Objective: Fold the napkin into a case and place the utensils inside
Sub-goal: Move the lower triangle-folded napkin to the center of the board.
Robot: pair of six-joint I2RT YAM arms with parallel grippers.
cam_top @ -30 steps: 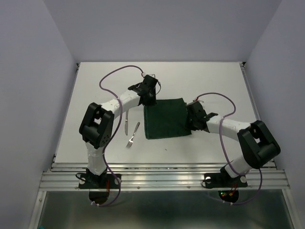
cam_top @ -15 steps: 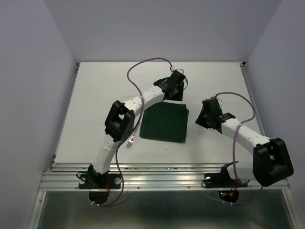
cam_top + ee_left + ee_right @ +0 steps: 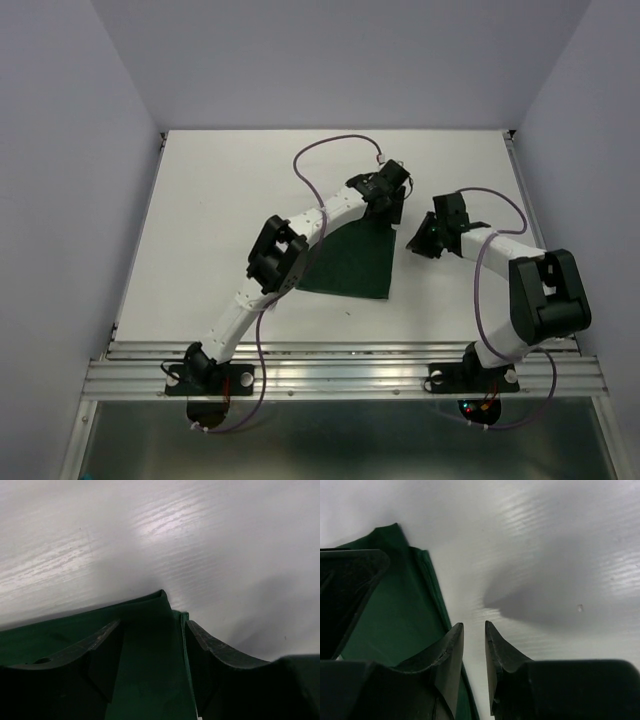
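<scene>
The dark green napkin [image 3: 352,265] lies folded on the white table, its left side running under my left arm. My left gripper [image 3: 388,205] hovers over the cloth's far right corner. In the left wrist view that gripper [image 3: 152,625] stands open, and the napkin [image 3: 150,605] lies below and between the jaws, not pinched. My right gripper [image 3: 420,243] sits just right of the cloth's right edge. Its jaws [image 3: 473,625] stand a narrow gap apart over bare table, with the napkin [image 3: 395,610] to their left. The utensils are hidden; my left arm covers the spot left of the cloth.
The white table [image 3: 220,200] is walled at the back and on both sides. A metal rail [image 3: 340,370] runs along the near edge, with both arm bases bolted to it. My left arm [image 3: 280,260] stretches diagonally across the table's middle.
My left gripper has swung from the napkin's far left corner over to its far right corner and opened. The right gripper has backed off the cloth's right edge and opened slightly.
</scene>
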